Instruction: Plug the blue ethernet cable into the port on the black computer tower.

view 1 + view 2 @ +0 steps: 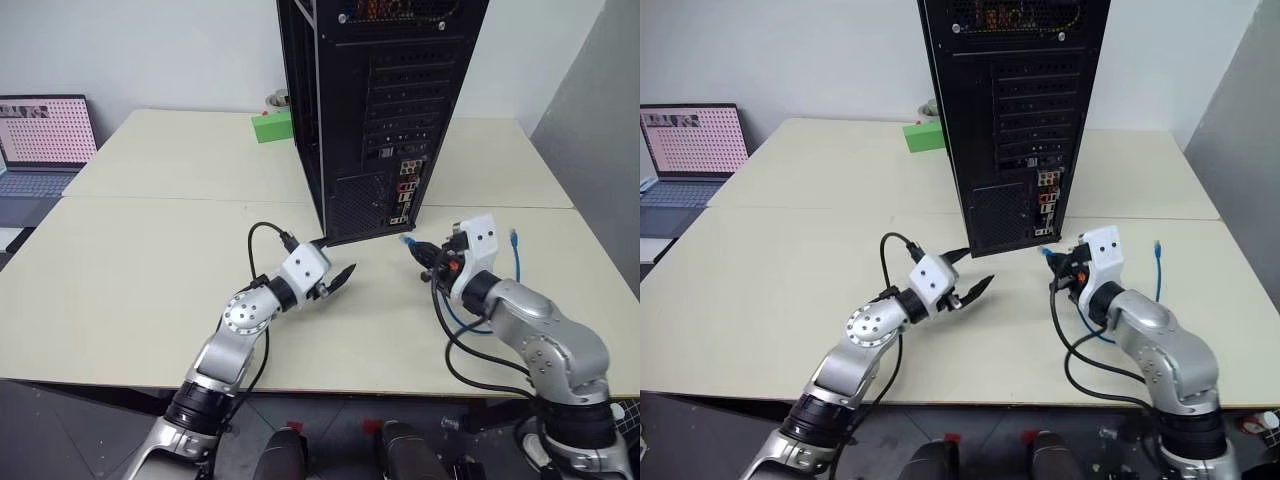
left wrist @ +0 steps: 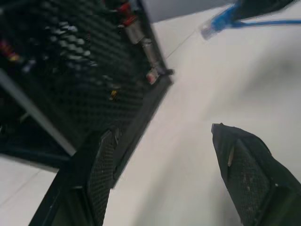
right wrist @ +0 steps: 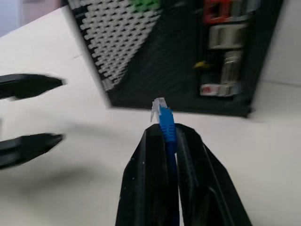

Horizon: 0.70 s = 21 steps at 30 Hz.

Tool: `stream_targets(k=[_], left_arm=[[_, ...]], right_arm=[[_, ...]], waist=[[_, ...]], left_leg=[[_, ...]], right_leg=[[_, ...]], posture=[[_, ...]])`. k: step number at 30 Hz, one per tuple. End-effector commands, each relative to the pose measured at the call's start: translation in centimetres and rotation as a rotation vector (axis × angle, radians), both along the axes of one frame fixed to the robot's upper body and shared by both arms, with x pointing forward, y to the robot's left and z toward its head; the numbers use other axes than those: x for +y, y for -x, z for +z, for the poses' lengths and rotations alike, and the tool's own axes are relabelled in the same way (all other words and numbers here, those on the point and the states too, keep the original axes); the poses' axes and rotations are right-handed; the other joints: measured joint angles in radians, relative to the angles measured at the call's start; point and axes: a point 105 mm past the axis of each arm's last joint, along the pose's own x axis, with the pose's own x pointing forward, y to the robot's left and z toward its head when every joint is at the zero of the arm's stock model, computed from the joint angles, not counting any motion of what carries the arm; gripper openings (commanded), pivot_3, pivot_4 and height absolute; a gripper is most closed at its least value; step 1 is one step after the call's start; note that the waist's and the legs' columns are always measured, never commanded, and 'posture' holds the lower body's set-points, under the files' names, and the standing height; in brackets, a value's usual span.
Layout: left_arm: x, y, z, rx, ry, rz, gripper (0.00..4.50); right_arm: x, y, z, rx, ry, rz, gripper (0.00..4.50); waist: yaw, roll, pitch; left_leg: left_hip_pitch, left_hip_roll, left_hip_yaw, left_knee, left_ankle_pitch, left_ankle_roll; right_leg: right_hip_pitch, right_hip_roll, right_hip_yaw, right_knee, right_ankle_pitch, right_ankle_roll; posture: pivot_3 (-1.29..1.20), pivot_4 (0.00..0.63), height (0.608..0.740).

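The black computer tower [image 1: 380, 90] stands upright at the table's middle, rear panel facing me. Low on that panel sits the port [image 1: 405, 195], among small red and silver sockets. My right gripper [image 3: 164, 129] is shut on the blue ethernet cable [image 1: 465, 318] just behind its clear plug [image 3: 159, 107]. The plug points at the tower's lower rear corner, a short way off the panel. The cable loops back over the table to its free end [image 1: 515, 237]. Left of the plug, my left gripper [image 1: 343, 280] hovers open and empty near the tower's base.
A small green box [image 1: 271, 127] lies behind the tower on the left. An open laptop [image 1: 40, 140] sits on a side table at the far left. Black robot cables [image 1: 470, 360] hang off my right arm near the table's front edge [image 1: 330, 390].
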Motion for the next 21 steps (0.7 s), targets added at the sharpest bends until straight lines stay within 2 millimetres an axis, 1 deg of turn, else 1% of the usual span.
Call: stream_targets(k=[1, 5, 10, 16, 21], left_arm=[[-0.9, 0.3, 2.0, 0.07, 0.073, 0.004, 3.35], [-1.5, 0.0, 3.0, 0.146, 0.14, 0.041, 3.35], [-2.4, -0.2, 4.0, 0.183, 0.159, 0.048, 3.35], [-3.7, 0.1, 4.6, 0.154, 0.129, 0.028, 3.35], [-3.6, -0.1, 4.9, 0.141, 0.129, 0.036, 3.35]], right_arm=[[0.3, -1.1, 2.6, -0.11, -0.021, -0.137, 0.0], [1.3, -2.1, 3.5, -0.15, -0.021, -0.193, 0.0], [1.8, -3.2, 4.2, -0.181, -0.027, -0.226, 0.0], [1.8, -4.0, 4.5, -0.2, -0.025, -0.244, 0.0], [2.2, -4.2, 4.6, -0.204, -0.029, -0.229, 0.0]], waist=[[-0.001, 0.0, 0.0], [-0.002, 0.0, 0.0], [-0.002, 0.0, 0.0], [-0.002, 0.0, 0.0], [-0.002, 0.0, 0.0]], left_leg=[[0.0, 0.0, 0.0, 0.0, 0.0, 0.0], [0.0, 0.0, 0.0, 0.0, 0.0, 0.0], [0.0, 0.0, 0.0, 0.0, 0.0, 0.0], [-0.001, 0.0, 0.0, 0.0, 0.0, 0.0], [-0.001, 0.0, 0.0, 0.0, 0.0, 0.0]], right_leg=[[0.0, 0.0, 0.0, 0.0, 0.0, 0.0], [0.0, 0.0, 0.0, 0.0, 0.0, 0.0], [0.0, 0.0, 0.0, -0.001, 0.0, 0.0], [0.0, 0.0, 0.0, -0.001, 0.0, 0.0], [0.0, 0.0, 0.0, -0.001, 0.0, 0.0]], posture=[[0.0, 0.15, 0.74], [0.0, 0.15, 0.74], [0.0, 0.15, 0.74], [0.0, 0.15, 0.74], [0.0, 0.15, 0.74]])
